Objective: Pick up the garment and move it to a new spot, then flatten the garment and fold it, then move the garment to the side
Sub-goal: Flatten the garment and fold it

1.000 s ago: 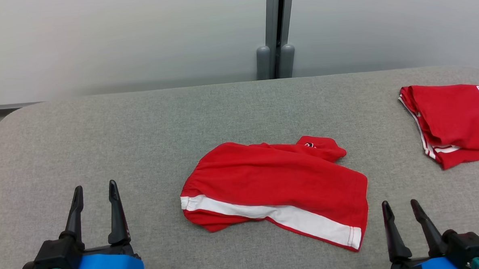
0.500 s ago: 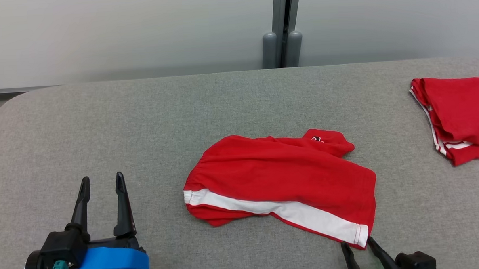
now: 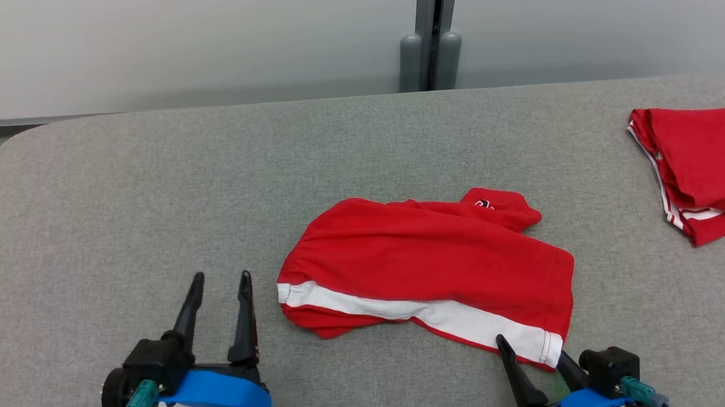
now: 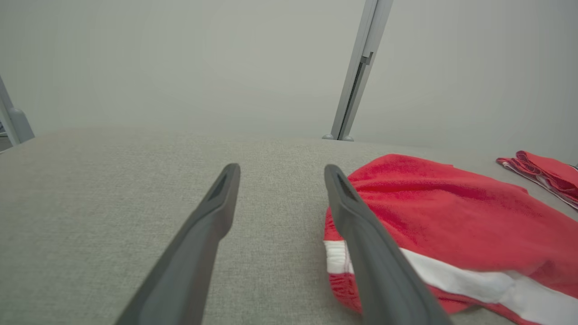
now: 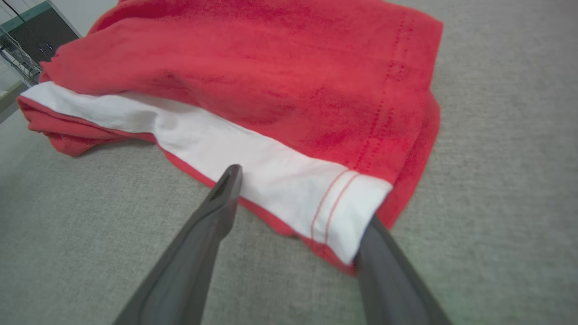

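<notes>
The garment [image 3: 426, 268] is a pair of red shorts with a white side stripe, lying crumpled in the middle of the grey table [image 3: 153, 176]. My left gripper [image 3: 222, 275] stands open just left of its waistband end, apart from it; in the left wrist view the garment [image 4: 451, 212] lies beside the right finger of that gripper [image 4: 282, 168]. My right gripper [image 3: 531, 349] is open at the garment's near right corner. The right wrist view shows the gripper [image 5: 300, 198] straddling the white hem corner of the garment [image 5: 280, 76], with the right fingertip hidden under the cloth.
A second red garment [image 3: 697, 164] with white trim lies folded at the table's far right edge, also seen as the red bundle [image 4: 542, 169]. A grey post [image 3: 431, 35] rises behind the table against a pale wall. The table's rounded left corner is at the far left.
The head camera has shifted. My left gripper has moved right, toward the waistband. My right gripper has moved left and forward to the hem corner, one finger slipping under it.
</notes>
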{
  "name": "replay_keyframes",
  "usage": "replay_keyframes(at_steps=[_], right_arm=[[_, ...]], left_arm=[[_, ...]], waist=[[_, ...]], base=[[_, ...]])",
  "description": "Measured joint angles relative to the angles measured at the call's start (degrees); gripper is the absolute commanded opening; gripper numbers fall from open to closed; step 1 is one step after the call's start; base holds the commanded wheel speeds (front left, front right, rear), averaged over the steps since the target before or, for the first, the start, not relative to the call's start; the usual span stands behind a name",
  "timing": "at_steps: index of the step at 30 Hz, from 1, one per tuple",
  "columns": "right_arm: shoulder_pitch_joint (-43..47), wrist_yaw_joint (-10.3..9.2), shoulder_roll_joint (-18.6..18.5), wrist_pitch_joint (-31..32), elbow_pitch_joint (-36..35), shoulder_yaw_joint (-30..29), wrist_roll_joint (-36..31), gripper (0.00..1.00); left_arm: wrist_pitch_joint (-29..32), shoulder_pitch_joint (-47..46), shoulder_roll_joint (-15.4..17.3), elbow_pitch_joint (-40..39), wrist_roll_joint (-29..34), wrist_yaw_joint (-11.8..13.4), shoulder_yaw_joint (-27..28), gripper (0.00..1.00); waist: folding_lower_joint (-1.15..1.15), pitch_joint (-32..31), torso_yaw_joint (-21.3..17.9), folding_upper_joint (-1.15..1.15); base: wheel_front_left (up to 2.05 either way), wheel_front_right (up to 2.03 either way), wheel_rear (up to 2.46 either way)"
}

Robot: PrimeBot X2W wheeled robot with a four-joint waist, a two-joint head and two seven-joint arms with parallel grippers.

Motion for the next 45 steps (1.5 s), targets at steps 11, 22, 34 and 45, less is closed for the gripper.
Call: replay_keyframes(at_steps=[11,22,34,45], right_arm=[[-1.40,0.00,-1.19,-0.04,-1.97,0.79,1.30,1.00],[-2.50,0.00,-1.56,-0.04,-2.54,2.18,1.76,1.00],[-3.85,0.00,-1.42,-0.04,-1.38,3.81,3.02,0.00],[-3.93,0.00,-2.64,-0.04,-8.29,2.72,3.37,0.00]], left_arm=[[0.01,-8.49,8.11,14.49,-15.51,-0.32,-19.24,1.00],[0.43,-14.70,14.89,19.71,-30.10,-0.32,-32.28,1.00],[1.08,-18.97,18.62,19.16,-41.49,-0.32,-43.91,0.00],[0.09,-19.46,21.56,10.31,-45.75,-0.32,-45.60,0.00]], waist=[[0.00,1.06,-2.20,0.00],[0.00,2.26,-4.47,0.00],[0.00,2.30,-5.13,0.00],[0.00,1.35,-4.46,0.00]], base=[[0.00,0.00,0.00],[0.00,0.00,0.00],[0.00,0.00,0.00],[0.00,0.00,0.00]])
